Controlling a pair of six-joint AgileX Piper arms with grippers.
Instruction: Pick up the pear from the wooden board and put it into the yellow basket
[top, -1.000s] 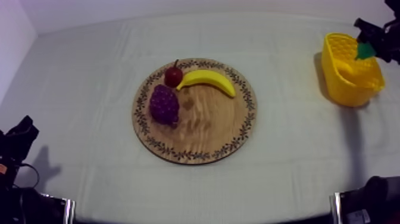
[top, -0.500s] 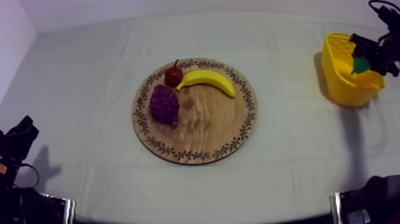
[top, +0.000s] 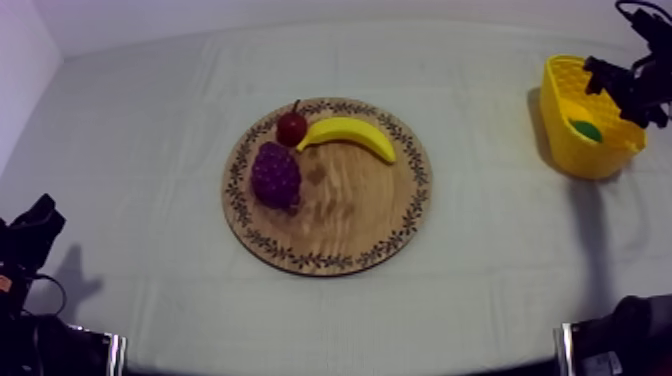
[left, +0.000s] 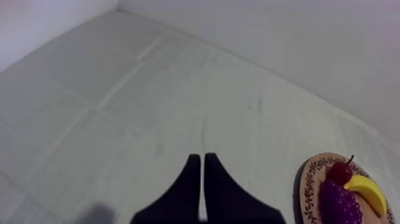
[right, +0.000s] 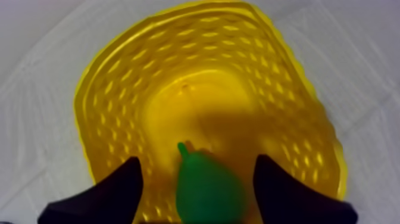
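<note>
Pear (top: 586, 130) lies inside the yellow basket (top: 592, 160) at the frame's upper right, seemingly loose between the right gripper's (right: 197, 158) spread fingers. Left gripper (left: 199, 161), fingers pressed together, hangs over the bare cloth (left: 149, 107).

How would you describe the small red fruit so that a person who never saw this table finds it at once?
Find the round wooden board in the middle of the table. The small red fruit sits near its far rim, beside one tip of the banana and just beyond the bunch of grapes. It is the smallest of the three, round and red, with a thin dark stalk.
</note>
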